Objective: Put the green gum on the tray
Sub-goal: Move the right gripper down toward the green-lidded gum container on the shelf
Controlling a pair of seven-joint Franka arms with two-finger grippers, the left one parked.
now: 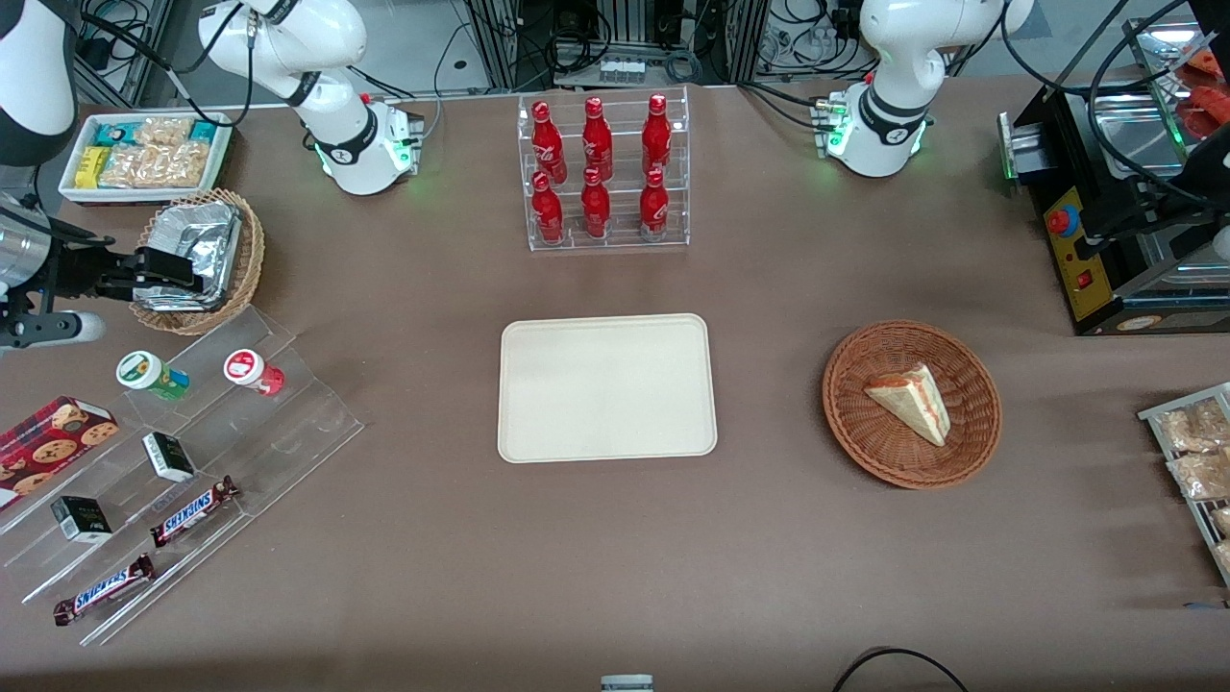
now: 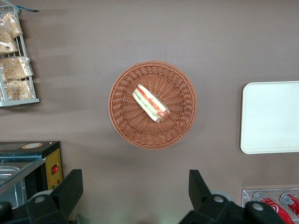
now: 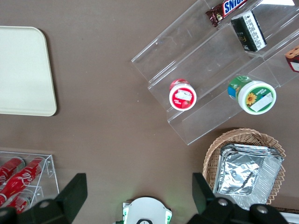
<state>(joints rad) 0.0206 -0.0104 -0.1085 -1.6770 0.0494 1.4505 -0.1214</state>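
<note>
I see the green gum (image 1: 151, 375) as a small canister w/ a green body and a white round lid; in the right wrist view the lid (image 3: 256, 97) shows a green-and-orange label w/ a flower on it. It sits on the clear stepped rack (image 1: 183, 481) at the working arm's end of the desk (image 1: 615, 557), on the upper step, tipped so the lid faces up and toward the camera. The red gum (image 1: 255, 371) stands just beside it on the next step down, apart, not touching.

The tray (image 1: 606, 387) lies flat mid-desk, bare, well apart from the rack, w/ open brown desk between them.

My gripper (image 1: 163, 274) hangs over the foil basket (image 1: 202, 259), farther from the front camera than the gum and not touching it. The fingers (image 3: 70, 196) are spread wide w/ nothing between them.

Other bits on the rack's lower steps: two dark boxes (image 1: 168, 456) and two Snickers bars (image 1: 195, 510), w/ a cookie box (image 1: 53, 437) beside. A bottle rack (image 1: 602, 171) stands farther from the camera than the tray. A sandwich basket (image 1: 911, 404) sits toward the parked arm's end.
</note>
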